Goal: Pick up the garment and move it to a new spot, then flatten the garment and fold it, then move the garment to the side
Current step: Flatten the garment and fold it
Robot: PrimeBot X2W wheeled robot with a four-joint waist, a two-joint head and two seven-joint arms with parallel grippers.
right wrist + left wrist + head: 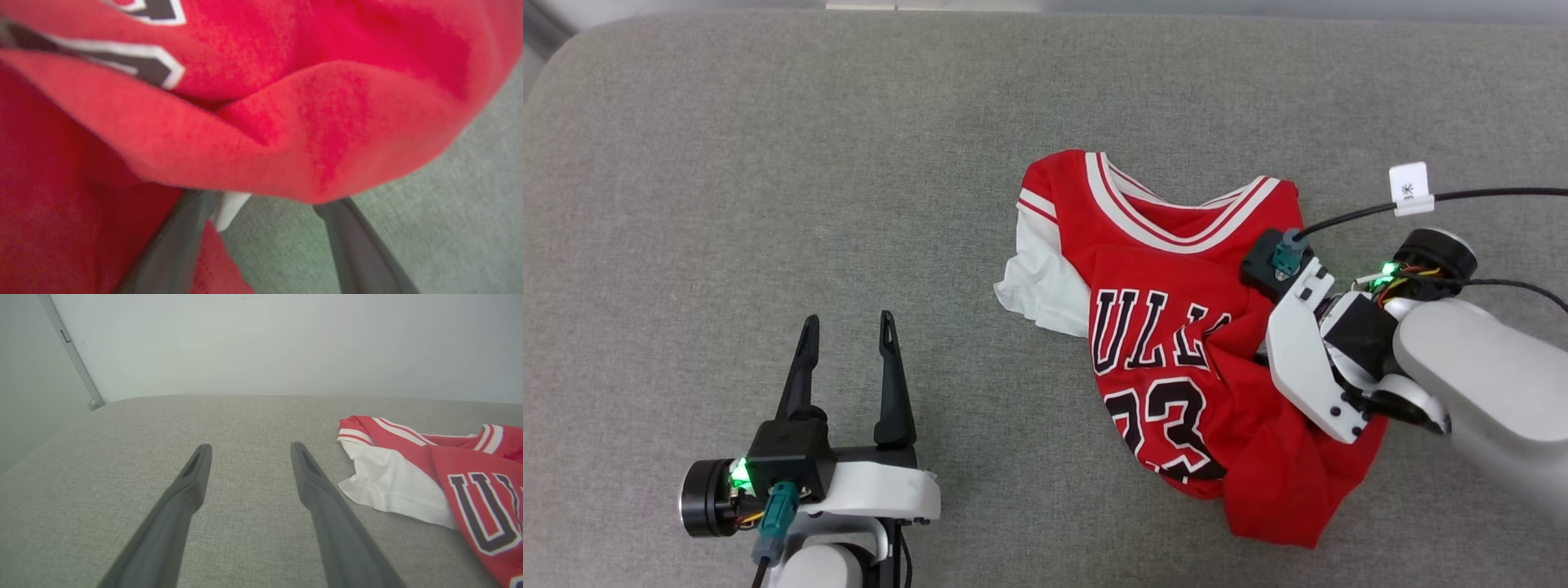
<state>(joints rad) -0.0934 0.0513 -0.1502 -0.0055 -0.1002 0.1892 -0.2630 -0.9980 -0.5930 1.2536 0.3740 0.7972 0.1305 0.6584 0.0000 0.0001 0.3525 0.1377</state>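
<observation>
The garment (1168, 269) lies crumpled on the grey bench (768, 163), right of the middle. My right gripper (265, 202) has its fingers wide apart, poking in at a red fold but not pinching it yet. My left gripper (846, 327) is open too, empty, well apart from the garment. I think nothing is done: lifting, moving, flattening and folding are all left.

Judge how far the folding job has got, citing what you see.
Done: nothing yet; the garment lies crumpled on the grey cushion. In hand: the right tool, open, fingertips beneath a red fold, no grip yet. The left tool stands open, apart. Left: lift, move, flatten, fold, set aside.
</observation>
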